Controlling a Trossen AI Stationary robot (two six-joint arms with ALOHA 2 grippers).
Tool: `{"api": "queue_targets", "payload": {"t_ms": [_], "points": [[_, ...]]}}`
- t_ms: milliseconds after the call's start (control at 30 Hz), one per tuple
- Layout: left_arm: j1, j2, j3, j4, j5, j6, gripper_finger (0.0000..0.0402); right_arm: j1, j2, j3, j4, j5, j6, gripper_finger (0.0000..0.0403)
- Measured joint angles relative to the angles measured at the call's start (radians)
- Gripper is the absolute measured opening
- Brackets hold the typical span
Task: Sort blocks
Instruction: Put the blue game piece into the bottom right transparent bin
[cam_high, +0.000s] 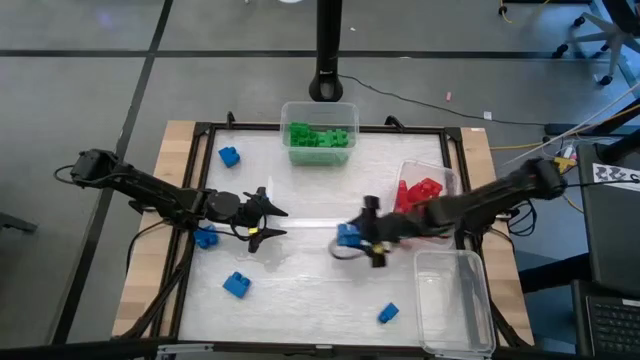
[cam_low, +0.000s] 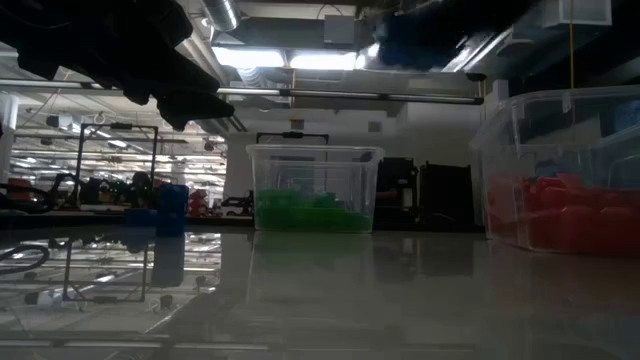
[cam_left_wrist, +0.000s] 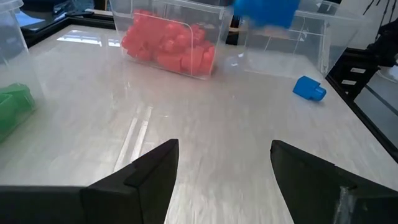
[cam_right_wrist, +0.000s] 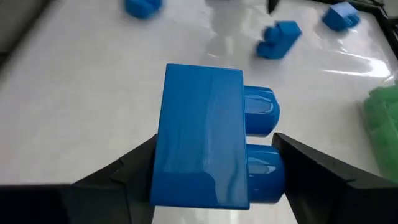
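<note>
I see 3 clear tubs (cam_high: 452, 301) on my white table (cam_high: 300, 290) w/ black frame, cables behind.

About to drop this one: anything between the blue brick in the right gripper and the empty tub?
Nothing visible. The right gripper holds the blue studded plastic brick above bare table; the empty clear plastic tub is close beside it.

My table (cam_high: 320, 285): glossy white top, dark frame, wood edge strips. Landmark is the green-filled tub (cam_high: 319, 134) at the far edge, middle. Right of it and nearer me, the red-filled tub (cam_high: 428, 187); nearer still, the empty tub (cam_high: 455, 300) at the right edge. Loose blue blocks on the top: one (cam_high: 229, 156) just left of the green tub, one (cam_high: 206, 237) farther down the left side, one (cam_high: 237, 285) near front-left, one (cam_high: 388, 314) beside the empty tub.
</note>
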Motion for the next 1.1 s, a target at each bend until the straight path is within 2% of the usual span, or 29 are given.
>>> {"api": "queue_targets", "payload": {"t_ms": [167,300,433,533,633,733,867,1000,1100], "points": [[0.000,0.000,0.000,0.004,0.000,-0.002,0.0244,0.155,-0.195,0.000,-0.209,0.000,0.181,0.0268],[0.000,0.000,0.000,0.006,0.000,-0.003,0.0244,0.309,-0.299,0.000,-0.297,0.007,0.364,0.0276],[0.000,0.000,0.000,0.010,0.000,-0.003,0.0244,0.477,-0.327,0.000,-0.394,0.104,0.558,0.0269],[0.000,0.000,0.000,0.030,0.000,-0.004,0.0244,0.581,-0.322,0.000,-0.536,0.153,0.765,0.0267],[0.000,0.000,0.000,0.043,0.000,-0.004,0.0244,0.667,-0.302,0.000,-0.673,0.164,0.988,0.0275],[0.000,0.000,0.000,0.050,0.000,-0.004,0.0244,0.732,-0.291,0.000,-0.755,0.147,1.137,0.0292],[0.000,0.000,0.000,0.050,0.000,-0.004,0.0244,0.779,-0.291,0.000,-0.795,0.124,1.219,0.0313],[0.000,0.000,0.000,0.050,0.000,-0.003,0.0244,0.781,-0.290,0.000,-0.813,0.101,1.225,0.0324],[0.000,0.000,0.000,0.050,0.000,-0.003,0.0244,0.773,-0.293,0.000,-0.813,0.125,1.204,0.0326]]}}
